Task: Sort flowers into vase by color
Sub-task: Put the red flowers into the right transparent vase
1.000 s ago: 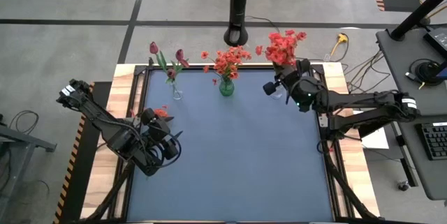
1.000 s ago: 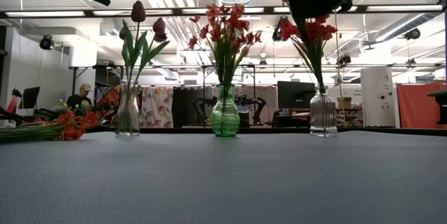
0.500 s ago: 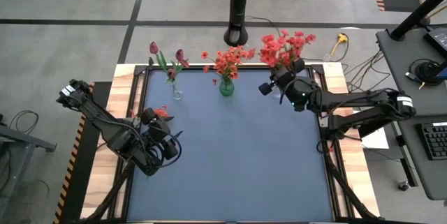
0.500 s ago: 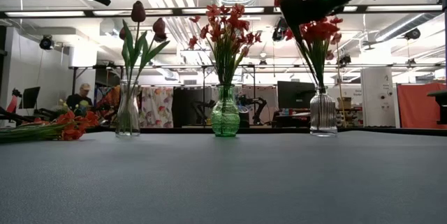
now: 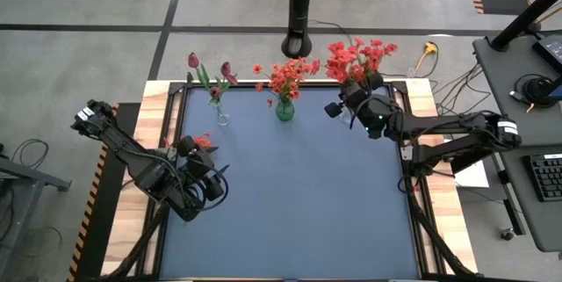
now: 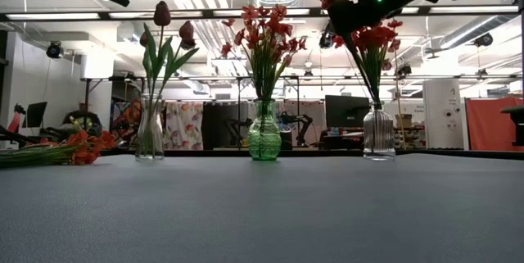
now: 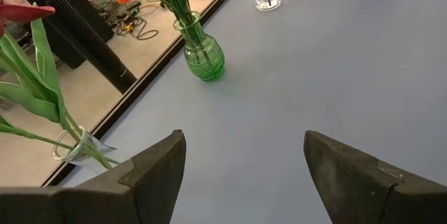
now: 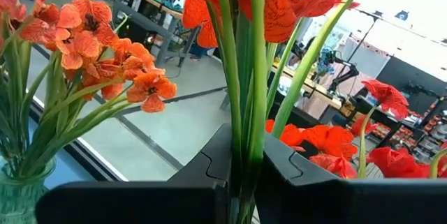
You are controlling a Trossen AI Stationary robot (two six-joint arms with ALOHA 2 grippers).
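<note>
Right claw [image 8: 241,175] grips red flower [image 5: 351,56] stems above the clear vase [image 6: 378,132] at the table's one o'clock; left claw [image 7: 241,165] waits open.
The stems look light, thin and springy, best pinched low, clear of the blooms.

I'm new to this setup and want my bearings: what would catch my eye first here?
Three vases stand in a row along the table's far edge: dark tulips in the clear vase on the left, orange blooms in the green vase in the middle, red ones in the clear vase on the right. The right claw is shut on a red flower above that right vase. The left claw waits open near loose flowers lying at the left edge.
</note>
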